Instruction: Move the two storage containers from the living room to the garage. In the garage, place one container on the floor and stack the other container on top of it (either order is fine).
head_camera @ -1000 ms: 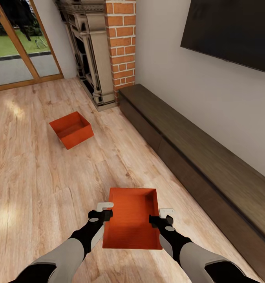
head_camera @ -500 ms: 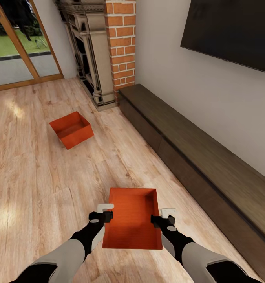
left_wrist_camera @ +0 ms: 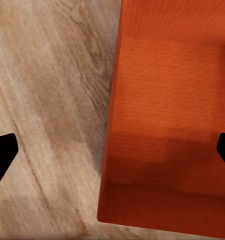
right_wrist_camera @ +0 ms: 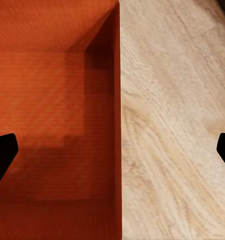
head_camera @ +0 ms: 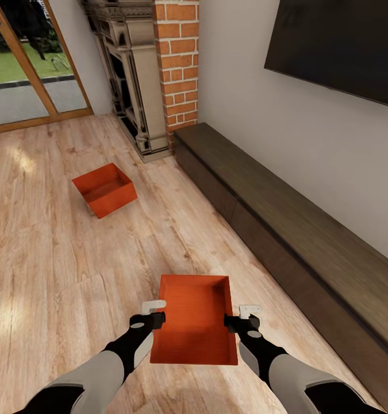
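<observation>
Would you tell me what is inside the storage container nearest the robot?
The near container holds nothing visible: its finely ribbed orange floor and inner walls are bare, with shadow along one side. The wood-plank floor beneath it is covered. Both grippers, left and right, flank its rims.

One storage container lies between both arms, another farther left.

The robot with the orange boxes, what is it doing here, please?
It stands in a living room, both arms over the near storage container on the wood-plank floor. The left gripper and right gripper each straddle one side wall, open, not lifting. The second container sits farther off, near the fireplace.
</observation>
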